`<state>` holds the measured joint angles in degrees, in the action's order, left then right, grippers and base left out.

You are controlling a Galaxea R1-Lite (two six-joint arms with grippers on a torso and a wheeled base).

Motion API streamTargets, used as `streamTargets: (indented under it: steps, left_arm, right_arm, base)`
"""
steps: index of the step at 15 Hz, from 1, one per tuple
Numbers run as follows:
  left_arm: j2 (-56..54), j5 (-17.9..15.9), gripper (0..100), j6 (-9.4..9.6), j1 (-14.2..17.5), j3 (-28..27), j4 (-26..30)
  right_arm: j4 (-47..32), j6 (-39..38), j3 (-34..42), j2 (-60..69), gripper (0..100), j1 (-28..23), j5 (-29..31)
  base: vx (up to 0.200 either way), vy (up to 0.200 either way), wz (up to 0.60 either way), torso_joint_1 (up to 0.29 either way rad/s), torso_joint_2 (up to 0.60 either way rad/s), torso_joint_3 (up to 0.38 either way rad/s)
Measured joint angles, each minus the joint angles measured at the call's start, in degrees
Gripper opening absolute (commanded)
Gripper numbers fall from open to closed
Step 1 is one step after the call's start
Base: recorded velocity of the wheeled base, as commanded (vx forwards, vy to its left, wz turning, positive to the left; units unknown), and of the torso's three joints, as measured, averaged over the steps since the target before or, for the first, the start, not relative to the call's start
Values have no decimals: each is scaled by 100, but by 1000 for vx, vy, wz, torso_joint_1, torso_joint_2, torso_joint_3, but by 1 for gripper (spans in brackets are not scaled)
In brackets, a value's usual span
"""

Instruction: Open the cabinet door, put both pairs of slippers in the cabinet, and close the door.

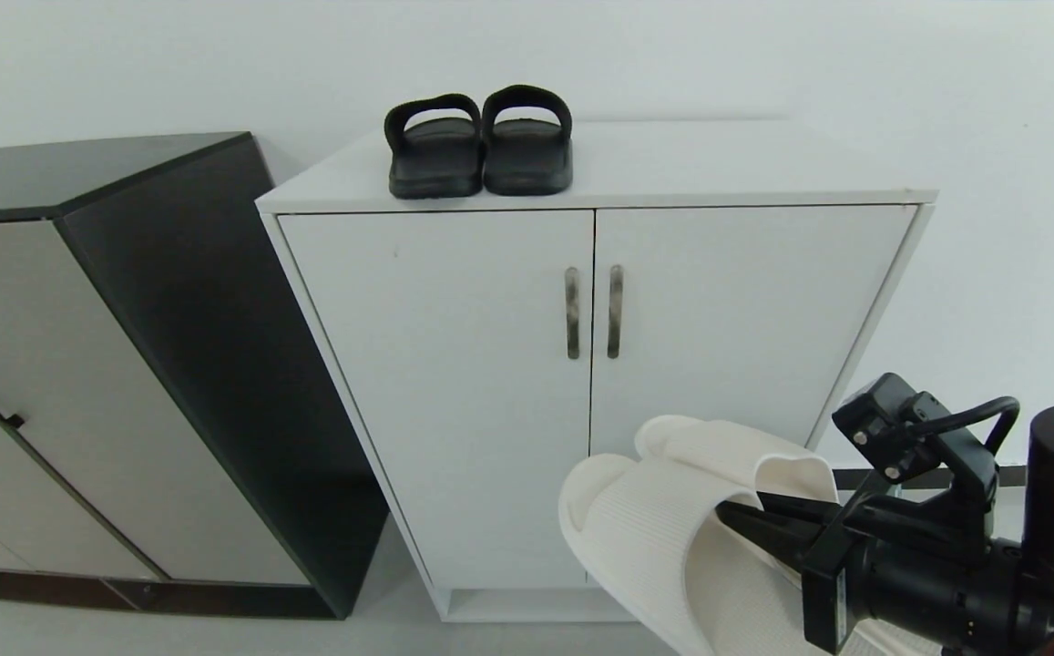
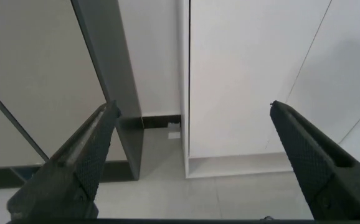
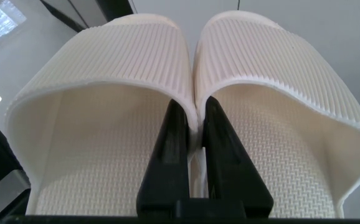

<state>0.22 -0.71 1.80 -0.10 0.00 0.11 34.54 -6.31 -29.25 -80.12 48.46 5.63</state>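
A white cabinet point(image 1: 490, 383) stands ahead with both doors closed and two metal handles point(image 1: 592, 312) at the centre seam. A pair of black slippers point(image 1: 479, 144) rests on its top, toward the left. My right gripper point(image 1: 745, 512) is low at the right in front of the cabinet's right door, shut on a pair of white slippers point(image 1: 672, 519), pinching their touching inner edges point(image 3: 195, 118). My left gripper point(image 2: 189, 109) is open with nothing between its fingers, facing the white cabinet's lower left corner point(image 2: 189, 168).
A dark cabinet point(image 1: 126, 364) with grey doors stands just left of the white one, with a narrow gap between them. White wall lies behind, grey floor point(image 1: 399, 629) below.
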Motion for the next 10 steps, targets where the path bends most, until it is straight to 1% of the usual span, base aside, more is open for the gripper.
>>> streamTargets:
  steps: [2, 4, 6, 7, 8, 9, 10]
  left_arm:
    - [83, 24, 100, 141, 15, 0, -11]
    - [165, 13, 100, 156, 30, -7, -13]
    - [217, -7, 100, 317, 30, -29, -16]
    - [241, -16, 100, 319, 26, -46, -4]
    - [311, -63, 100, 284, 21, -179, -4]
    - [455, -169, 100, 254, 20, -361, -11]
    - [708, -347, 100, 224, 17, -540, -29]
  right_arm:
    - [-7, 38, 1, -10, 0, 16, -9]
    - [-5, 143, 34, -9, 0, 29, -16]
    - [-9, 165, 72, -6, 0, 29, -16]
    - [-13, 167, 83, -6, 0, 33, -24]
    - [-2, 167, 83, -10, 0, 33, -24]
    - [-2, 167, 83, -15, 0, 38, -28]
    - [-5, 167, 85, -17, 0, 38, -28]
  base:
    - [0, 0, 0, -85, 454, 359]
    - [0, 0, 0, -46, 442, 388]
    - [0, 0, 0, -34, 427, 398]
    - [0, 0, 0, -17, 237, 217]
    - [0, 0, 0, -7, 119, 124]
    - [0, 0, 0, -2, 80, 76]
    - [0, 0, 0, 0, 0, 0]
